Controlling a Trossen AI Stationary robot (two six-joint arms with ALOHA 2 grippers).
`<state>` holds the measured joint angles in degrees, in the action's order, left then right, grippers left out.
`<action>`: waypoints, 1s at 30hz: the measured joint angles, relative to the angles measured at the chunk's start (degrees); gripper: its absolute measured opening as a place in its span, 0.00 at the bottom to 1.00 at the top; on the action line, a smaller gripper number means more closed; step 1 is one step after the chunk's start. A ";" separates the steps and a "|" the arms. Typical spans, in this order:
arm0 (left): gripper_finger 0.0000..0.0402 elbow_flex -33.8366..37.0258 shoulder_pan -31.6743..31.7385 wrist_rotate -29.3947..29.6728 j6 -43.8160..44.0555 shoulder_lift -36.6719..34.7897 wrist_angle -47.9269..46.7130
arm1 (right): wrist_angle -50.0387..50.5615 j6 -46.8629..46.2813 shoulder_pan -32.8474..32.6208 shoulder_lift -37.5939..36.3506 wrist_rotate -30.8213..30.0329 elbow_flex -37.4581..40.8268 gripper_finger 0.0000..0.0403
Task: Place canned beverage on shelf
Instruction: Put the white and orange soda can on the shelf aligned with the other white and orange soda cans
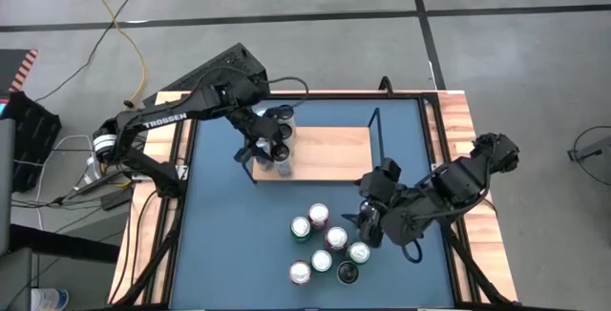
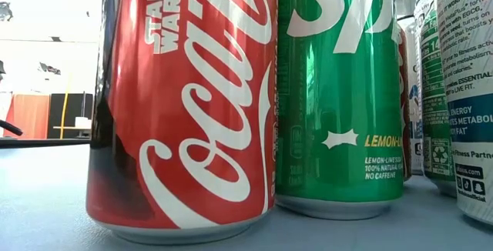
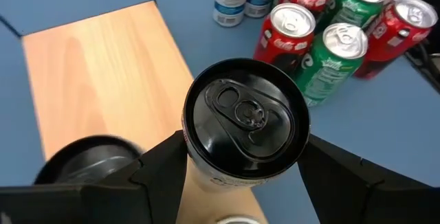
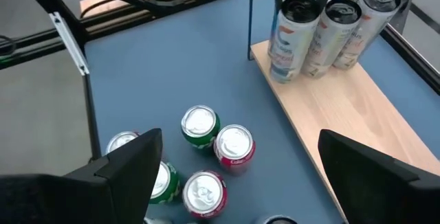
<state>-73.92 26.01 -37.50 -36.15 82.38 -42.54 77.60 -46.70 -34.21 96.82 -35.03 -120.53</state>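
The shelf [image 1: 329, 149] is a light-wood board with a thin black wire frame, lying on the blue table. Three tall slim cans stand in a row at its left end [image 4: 337, 31]. My left gripper [image 1: 272, 151] is part open around the nearest of them, a black-topped can [image 3: 246, 117], which also shows in the right wrist view [image 4: 294, 35]. My right gripper [image 4: 240, 176] is open and empty, above the table between the shelf and a cluster of several cans [image 1: 325, 244]. The low view shows a red cola can [image 2: 185, 105] and a green lemon-lime can [image 2: 339, 89] up close. My left gripper has the black-topped can between its two fingers [image 3: 161, 165], just under the top rim [image 3: 189, 145], on opposite sides of the body. The fingers come from above, pointing down. The can is upright, its base on the board's near left corner [image 4: 283, 76].
The shelf's right part is bare wood [image 1: 339, 144], with an upright black rail [image 1: 375, 130] at its right end. Red, green and white cans stand close together on the table [image 4: 206, 155] near my right gripper. Black frame bars [image 4: 69, 38] run along the table's edge.
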 joint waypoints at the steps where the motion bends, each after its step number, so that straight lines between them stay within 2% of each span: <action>1: 0.59 -0.01 0.13 0.28 -0.26 -0.18 -0.01 | 0.00 0.00 0.14 0.00 0.00 0.00 0.92; 7: 0.59 2.28 0.40 0.90 0.02 -0.33 0.05 | 0.02 0.02 0.28 0.04 -0.01 0.00 0.92; 19: 0.59 2.34 0.61 2.73 0.97 -1.85 3.33 | 0.11 0.09 0.24 0.04 -0.04 0.00 0.92; 23: 0.59 5.33 0.23 2.60 4.34 -2.07 7.75 | 0.08 0.09 0.24 0.04 -0.02 0.00 0.92; 30: 0.59 7.21 0.22 3.48 5.43 -3.44 8.66 | 0.07 0.14 0.24 0.02 -0.02 0.00 0.92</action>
<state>-66.71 26.23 -34.02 -30.72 78.94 -33.88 77.67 -46.56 -33.98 96.84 -35.04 -120.53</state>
